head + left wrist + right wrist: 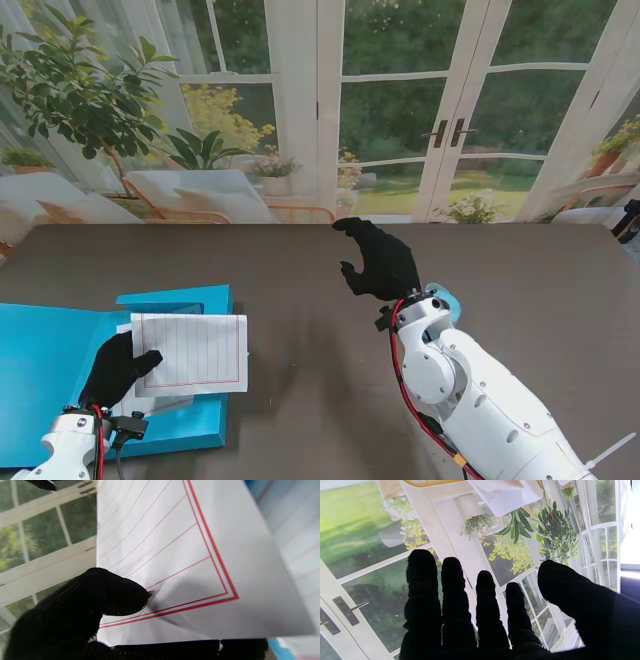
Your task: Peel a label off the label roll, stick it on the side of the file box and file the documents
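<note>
Stand view: left hand (118, 368) pinches the left edge of a red-ruled document sheet (195, 352) over the open blue file box (60, 350) at the table's (300, 300) left edge; right hand (378, 262) hangs mid-table, fingers spread, holding nothing. Left wrist view: thumb (117, 592) presses on the sheet (190, 555), fingers underneath. Right wrist view: right hand (480, 620) splayed, nothing in it, only the window backdrop (370, 530) beyond.
</note>
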